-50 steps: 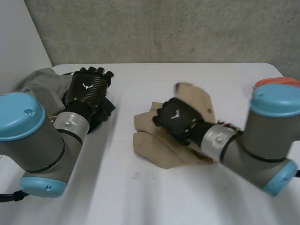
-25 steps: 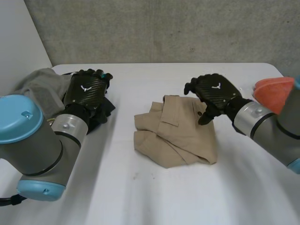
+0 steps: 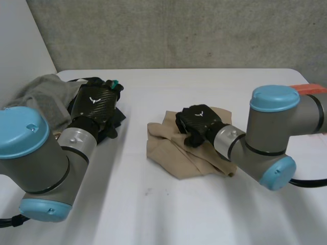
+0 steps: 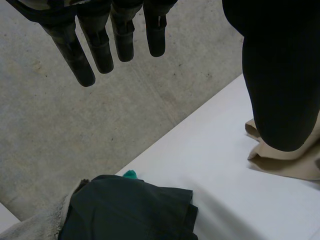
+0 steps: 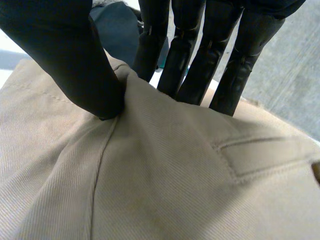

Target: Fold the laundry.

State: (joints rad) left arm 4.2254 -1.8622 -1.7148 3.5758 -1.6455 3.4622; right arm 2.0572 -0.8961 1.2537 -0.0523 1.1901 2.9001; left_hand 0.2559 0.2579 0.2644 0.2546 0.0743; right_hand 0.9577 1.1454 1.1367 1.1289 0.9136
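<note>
A: What is seen first, and how much open room is left on it?

B: The white tabletop [image 3: 153, 214] is seen first. Its far edge is set against a concrete wall [image 3: 179, 30]. A wide bare band is left along the near edge, and another bare strip is found between the two groups of laundry.

A: Where is the laundry placed?

B: The tan garment [image 3: 168, 153] is laid about the middle, roughly folded, with its edges not lined up. It is kept well apart from every edge of the tabletop. A grey cloth [image 3: 46, 94] is heaped at the left edge, near the far corner. A dark garment [image 3: 120, 115] is laid against it on the side toward the middle. An orange cloth [image 3: 309, 88] is seen at the right edge, partly hidden behind the right arm [image 3: 276, 135].

A: How are the hands held?

B: The right hand [image 3: 196, 122] is set on the far part of the tan garment. In its wrist view a raised ridge of this cloth is pinched between the thumb [image 5: 65, 55] and the fingers [image 5: 192, 50]. The left hand [image 3: 96, 104] is held over the dark garment. In its own wrist view its fingers are shown straight and spread away from its thumb, and nothing is held.

A: Is anything smaller noticed?

B: A small teal piece [image 3: 114, 83] is seen at the far edge of the dark garment, just beside the left fingertips.
</note>
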